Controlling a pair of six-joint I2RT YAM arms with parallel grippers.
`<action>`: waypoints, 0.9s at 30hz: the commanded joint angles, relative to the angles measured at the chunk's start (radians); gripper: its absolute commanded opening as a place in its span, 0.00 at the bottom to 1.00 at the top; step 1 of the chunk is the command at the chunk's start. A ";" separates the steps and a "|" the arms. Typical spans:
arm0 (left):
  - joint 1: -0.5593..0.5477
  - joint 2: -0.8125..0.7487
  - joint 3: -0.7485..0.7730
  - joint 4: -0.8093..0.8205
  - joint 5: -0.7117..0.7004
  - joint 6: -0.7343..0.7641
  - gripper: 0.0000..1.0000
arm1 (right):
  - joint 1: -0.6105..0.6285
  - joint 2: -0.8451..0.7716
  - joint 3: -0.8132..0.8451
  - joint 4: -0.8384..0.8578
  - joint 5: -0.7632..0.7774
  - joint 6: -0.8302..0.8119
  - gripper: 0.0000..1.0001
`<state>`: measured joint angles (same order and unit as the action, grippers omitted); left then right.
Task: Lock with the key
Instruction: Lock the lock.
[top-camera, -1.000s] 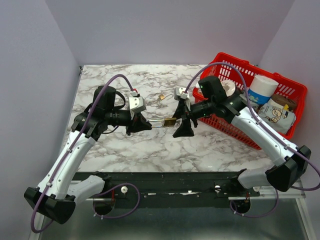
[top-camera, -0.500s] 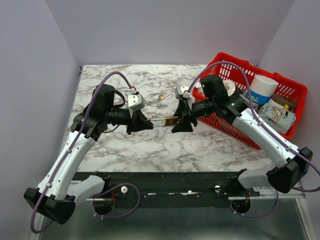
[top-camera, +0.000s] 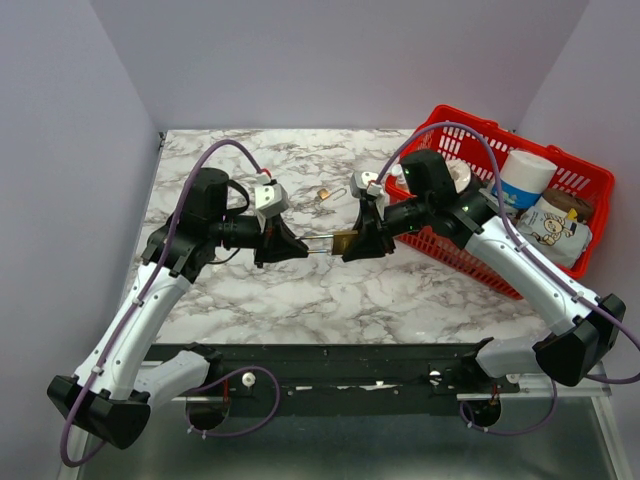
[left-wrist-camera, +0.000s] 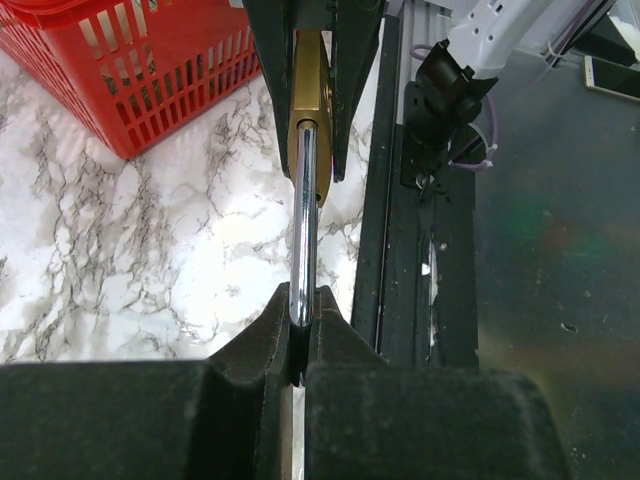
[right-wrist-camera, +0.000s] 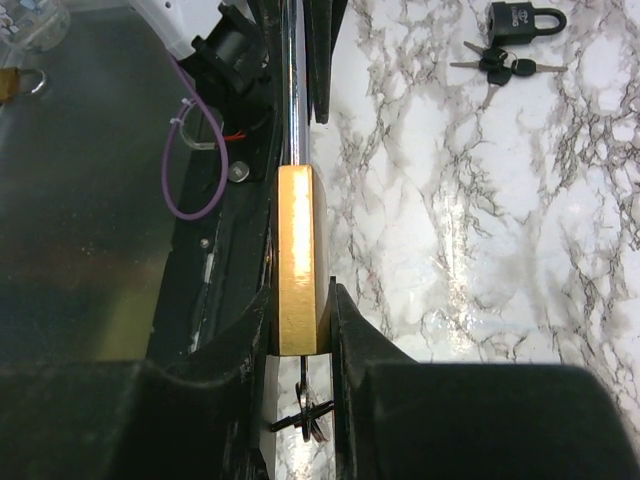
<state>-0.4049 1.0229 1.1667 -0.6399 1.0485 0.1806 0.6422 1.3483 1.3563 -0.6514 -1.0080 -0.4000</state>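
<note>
Right gripper (right-wrist-camera: 302, 295) pinches the flat brass lock (right-wrist-camera: 296, 220) near the basket (left-wrist-camera: 130, 70); I see left gripper (left-wrist-camera: 302, 305) clamping its round steel shackle (left-wrist-camera: 303, 220).

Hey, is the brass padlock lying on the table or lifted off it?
Lifted off: the brass padlock hangs between the tools, left tool clamping its shackle, right tool gripping its body, table beneath.

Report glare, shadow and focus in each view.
Top external: even, soft light, with only faint shadows on the marble table. Left wrist: a bright streak runs along the steel shackle; the near fingers are dark and featureless. Right wrist: glare streaks the brass padlock body, and the marble shows sheen.
</note>
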 joint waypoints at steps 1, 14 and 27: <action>-0.041 -0.006 -0.038 0.193 0.005 -0.078 0.00 | 0.037 0.008 0.009 0.081 -0.061 0.041 0.01; -0.169 0.023 -0.104 0.391 -0.091 -0.153 0.00 | 0.142 0.035 0.003 0.182 -0.092 0.130 0.01; -0.210 0.022 -0.190 0.502 -0.114 -0.255 0.00 | 0.178 0.052 -0.006 0.248 -0.067 0.179 0.01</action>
<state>-0.5350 0.9974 0.9691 -0.4072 0.9489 -0.0895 0.6777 1.3804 1.3342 -0.7574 -0.9508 -0.2848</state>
